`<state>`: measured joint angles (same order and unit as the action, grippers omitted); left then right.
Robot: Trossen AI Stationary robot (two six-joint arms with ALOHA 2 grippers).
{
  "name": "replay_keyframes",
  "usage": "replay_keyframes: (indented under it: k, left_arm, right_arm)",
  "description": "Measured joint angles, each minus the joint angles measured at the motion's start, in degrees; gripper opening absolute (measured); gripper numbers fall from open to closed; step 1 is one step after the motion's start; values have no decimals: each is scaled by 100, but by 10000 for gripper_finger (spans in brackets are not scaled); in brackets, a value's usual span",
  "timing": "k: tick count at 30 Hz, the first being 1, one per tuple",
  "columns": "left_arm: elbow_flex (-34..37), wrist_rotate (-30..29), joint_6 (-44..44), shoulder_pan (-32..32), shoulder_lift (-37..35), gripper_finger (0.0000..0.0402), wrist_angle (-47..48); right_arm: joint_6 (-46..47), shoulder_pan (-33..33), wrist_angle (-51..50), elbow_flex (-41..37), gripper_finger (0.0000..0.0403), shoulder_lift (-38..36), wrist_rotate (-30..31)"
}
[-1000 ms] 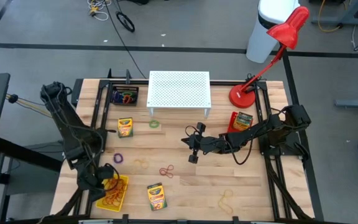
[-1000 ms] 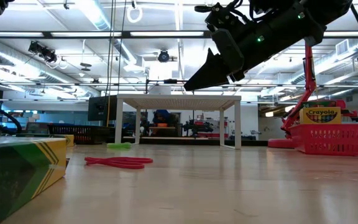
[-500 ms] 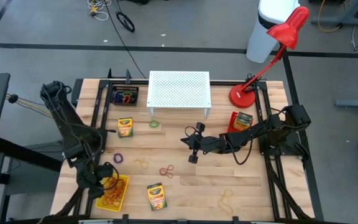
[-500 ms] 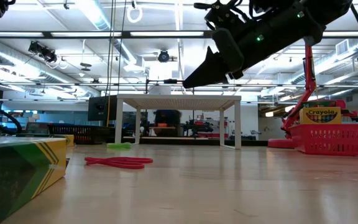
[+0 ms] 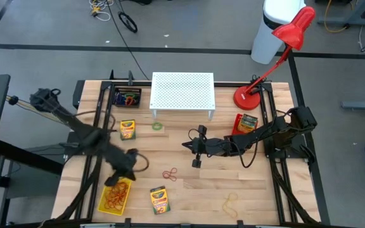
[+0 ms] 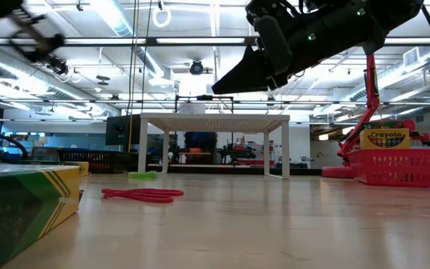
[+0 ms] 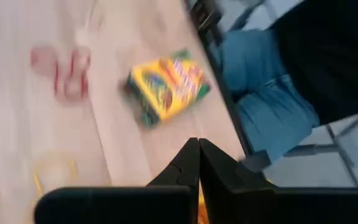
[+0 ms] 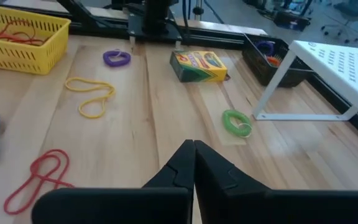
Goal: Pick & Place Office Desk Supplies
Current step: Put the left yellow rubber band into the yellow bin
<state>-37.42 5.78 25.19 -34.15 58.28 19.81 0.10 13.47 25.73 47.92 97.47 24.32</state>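
My left gripper [image 5: 115,181] [image 7: 197,149] is shut and holds nothing. It hovers over the far edge of the yellow basket [image 5: 114,201], which holds rubber bands. Ahead of it lie a crayon box [image 7: 166,87] [image 5: 159,199] and a red rubber band [image 7: 61,71] [image 5: 170,173]. My right gripper [image 5: 194,153] [image 8: 193,149] is shut and holds nothing, above the table's middle. Before it lie a green loop [image 8: 237,122], a second crayon box [image 8: 197,65] [image 5: 127,129], a purple loop [image 8: 117,58] and a yellow band [image 8: 92,96].
A white perforated stand [image 5: 182,90] is at the far middle, with a black tray [image 5: 127,98] of coloured loops to its left. At far right stand a red lamp [image 5: 252,95] and a red basket [image 5: 246,123] holding a crayon box. Another yellow band [image 5: 231,202] lies near right.
My left arm has swung fast from over the yellow basket's left part toward the table's middle and shows blurred. My right gripper has tipped its fingertips up a little and otherwise stayed in place.
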Motion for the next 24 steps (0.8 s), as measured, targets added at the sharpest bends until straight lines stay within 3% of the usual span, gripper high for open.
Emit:
replay_keyframes:
  k: [6, 11, 19, 24]
  left_arm:
    - [-1, 1483, -2129, 1351, 265, 5, -945]
    - [-2, 2242, -3157, 1934, 877, 5, -1457]
    - [10, 3585, -3508, 2359, 2321, 5, -1979]
    - [591, 3716, -3227, 2733, 2399, 4, -2727]
  right_arm:
    - [195, 1, -176, 0, 4, 0, 3]
    - [567, 4, -419, 0, 8, 0, 2]
    - [913, 189, -576, -125, 6, 2, 225]
    - [938, 348, -575, -233, 4, 4, 464]
